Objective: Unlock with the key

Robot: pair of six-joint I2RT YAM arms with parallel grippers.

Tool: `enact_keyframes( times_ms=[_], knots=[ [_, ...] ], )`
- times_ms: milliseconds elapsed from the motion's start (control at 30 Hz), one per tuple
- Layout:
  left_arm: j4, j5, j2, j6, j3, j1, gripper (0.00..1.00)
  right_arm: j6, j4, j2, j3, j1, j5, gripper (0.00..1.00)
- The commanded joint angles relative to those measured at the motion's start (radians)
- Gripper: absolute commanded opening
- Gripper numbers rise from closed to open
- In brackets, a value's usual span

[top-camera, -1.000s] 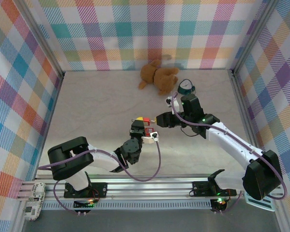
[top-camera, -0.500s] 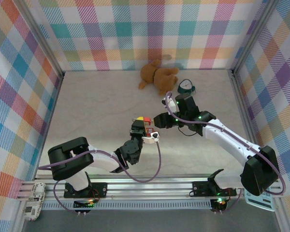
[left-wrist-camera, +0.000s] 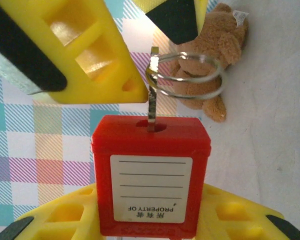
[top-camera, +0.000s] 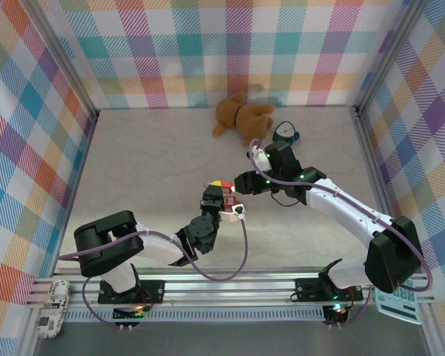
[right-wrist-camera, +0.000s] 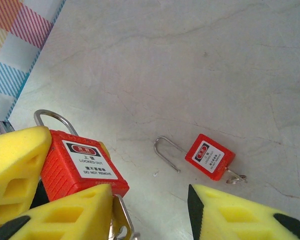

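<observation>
A red padlock [left-wrist-camera: 151, 172] with a white label stands in my left gripper [left-wrist-camera: 150, 220], whose yellow fingers are shut on its lower body. The small silvery key [left-wrist-camera: 152, 102] sits in the keyhole on the padlock's top face, with a wire ring [left-wrist-camera: 190, 75] through its head. My right gripper [left-wrist-camera: 162, 65] is open and straddles the key's head. In the right wrist view the key [right-wrist-camera: 117, 217] lies against the inner side of one finger [right-wrist-camera: 65, 215] of the right gripper [right-wrist-camera: 150, 192], beside the held padlock [right-wrist-camera: 82, 165]. From above, both grippers [top-camera: 221, 196] [top-camera: 239, 182] meet mid-table.
A second red padlock [right-wrist-camera: 209, 156] lies on the table with its shackle swung open and a key in its base. A brown teddy bear [top-camera: 242, 117] and a dark teal object [top-camera: 285, 133] lie near the back wall. Plaid walls close in three sides.
The right arm has swung left, bringing its gripper closer to the held padlock. The left arm and padlock have stayed put.
</observation>
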Motion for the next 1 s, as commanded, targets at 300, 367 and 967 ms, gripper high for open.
enact_keyframes(
  times_ms=[300,367,967],
  knots=[
    [0.074,0.033,0.033,0.009,0.063,0.035,0.14,0.63,0.366,-0.037,-0.148,-0.156,-0.471,0.75],
    [0.074,0.042,0.05,0.018,0.079,0.043,0.13,0.746,0.5,-0.016,-0.194,-0.154,-0.5,0.78],
    [0.078,0.058,0.106,-0.007,0.144,0.036,0.13,0.88,0.713,0.09,-0.223,-0.11,-0.466,0.46]
  ],
)
